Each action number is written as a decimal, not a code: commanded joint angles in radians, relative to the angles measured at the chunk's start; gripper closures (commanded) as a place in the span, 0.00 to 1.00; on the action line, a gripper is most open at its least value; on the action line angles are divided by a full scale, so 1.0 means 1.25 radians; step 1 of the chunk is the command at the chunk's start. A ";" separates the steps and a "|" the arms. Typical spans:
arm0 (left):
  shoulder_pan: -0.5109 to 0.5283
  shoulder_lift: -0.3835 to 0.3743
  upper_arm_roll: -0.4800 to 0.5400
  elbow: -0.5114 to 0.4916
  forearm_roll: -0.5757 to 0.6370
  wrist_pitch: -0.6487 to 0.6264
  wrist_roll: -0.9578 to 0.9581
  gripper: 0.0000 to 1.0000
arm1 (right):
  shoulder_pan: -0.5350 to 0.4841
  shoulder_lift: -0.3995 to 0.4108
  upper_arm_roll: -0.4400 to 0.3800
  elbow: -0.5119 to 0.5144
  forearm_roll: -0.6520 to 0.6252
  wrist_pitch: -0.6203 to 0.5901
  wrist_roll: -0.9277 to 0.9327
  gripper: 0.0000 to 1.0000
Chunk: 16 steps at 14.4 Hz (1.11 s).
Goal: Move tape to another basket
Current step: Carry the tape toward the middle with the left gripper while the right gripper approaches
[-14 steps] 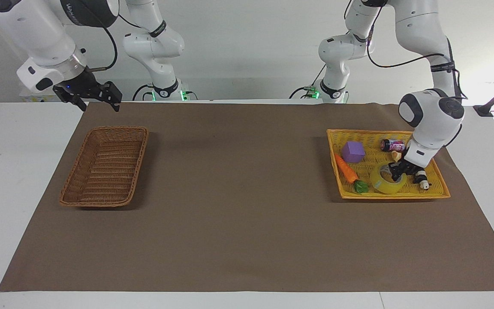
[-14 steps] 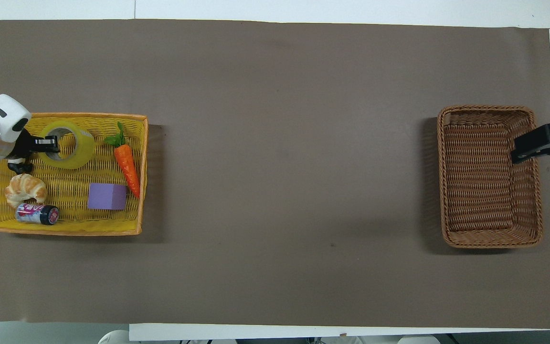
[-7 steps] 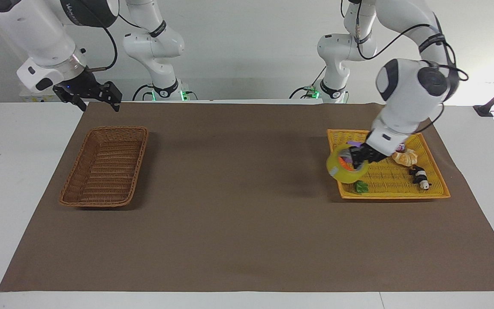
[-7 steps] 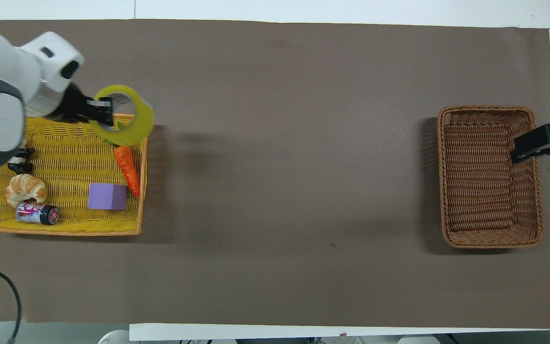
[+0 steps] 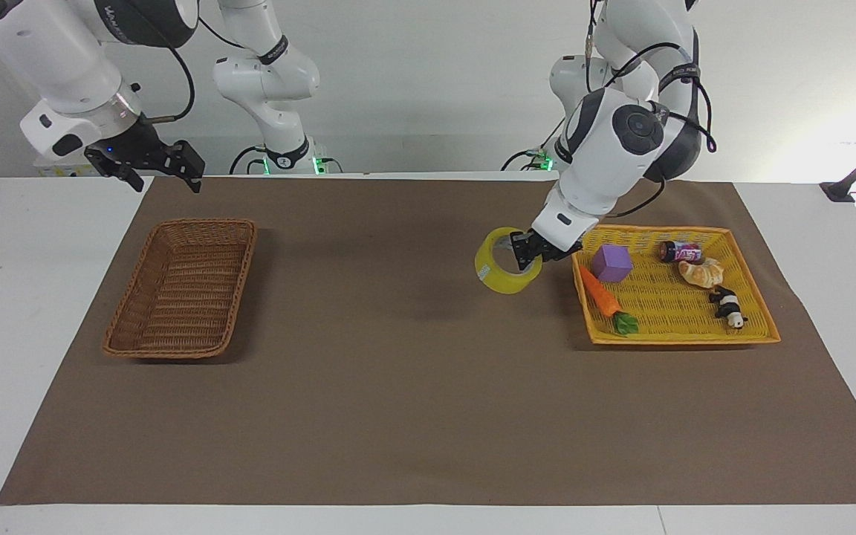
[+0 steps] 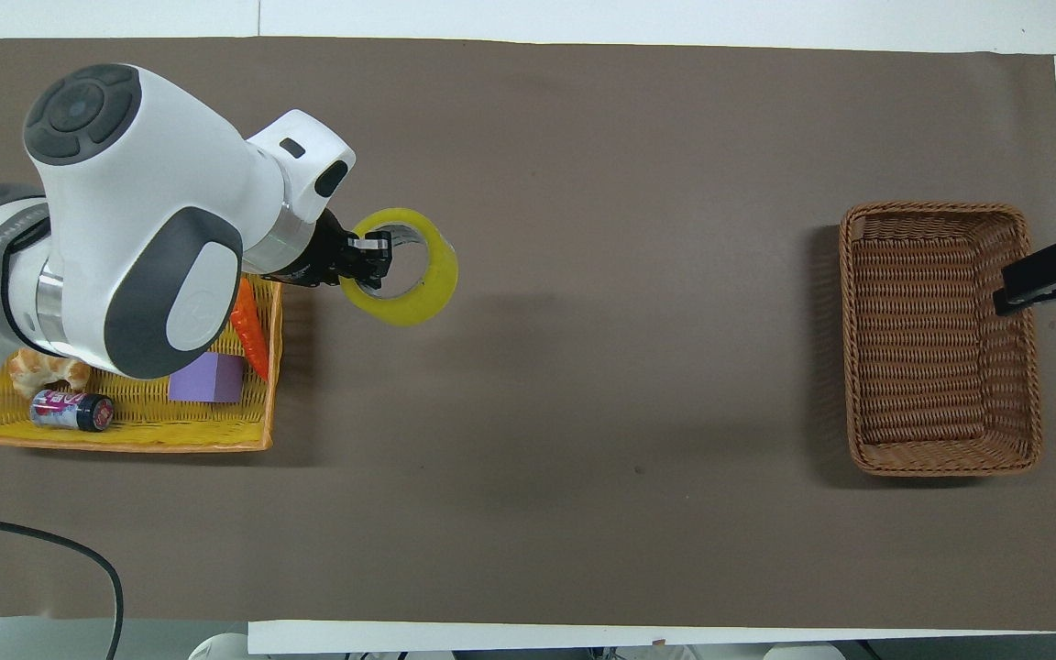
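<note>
Facing view: our left gripper (image 5: 527,251) gripped the tape (image 5: 504,260) by its wall, in the air over the brown mat (image 5: 398,386), just outside the yellow tray (image 5: 759,305). Our right gripper (image 5: 153,165) waited, fingers spread, over the mat's edge near the basket (image 5: 183,286).

Overhead view: the tape (image 6: 409,275) hung over bare mat (image 6: 583,367), well apart from the basket (image 6: 940,335).

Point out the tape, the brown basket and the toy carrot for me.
tape (image 5: 504,279): facing view, on its yellow outer band.
brown basket (image 5: 184,288): facing view, on its woven floor.
carrot (image 5: 599,294): facing view, on the orange body.
</note>
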 commanded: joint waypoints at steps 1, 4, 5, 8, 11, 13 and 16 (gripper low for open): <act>-0.053 -0.012 0.014 -0.011 -0.020 0.027 -0.017 1.00 | -0.042 -0.033 0.000 -0.068 0.181 0.056 -0.073 0.01; -0.089 -0.013 0.013 -0.013 -0.022 0.041 -0.044 1.00 | -0.039 -0.032 0.000 -0.144 0.389 0.104 -0.089 0.01; -0.095 -0.014 0.013 -0.013 -0.022 0.040 -0.044 1.00 | -0.033 -0.033 0.002 -0.197 0.484 0.152 -0.089 0.01; -0.095 -0.014 0.013 -0.006 -0.022 0.038 -0.067 1.00 | 0.061 -0.006 0.007 -0.267 0.622 0.306 -0.091 0.00; -0.097 -0.015 0.013 -0.007 -0.022 0.039 -0.083 1.00 | 0.121 0.037 0.007 -0.325 0.810 0.358 -0.096 0.00; -0.099 -0.017 0.012 -0.012 -0.022 0.038 -0.092 1.00 | 0.174 0.069 0.007 -0.336 0.851 0.408 -0.133 0.00; -0.105 -0.017 0.013 -0.012 -0.023 0.029 -0.092 1.00 | 0.262 0.104 0.007 -0.353 0.970 0.500 -0.139 0.00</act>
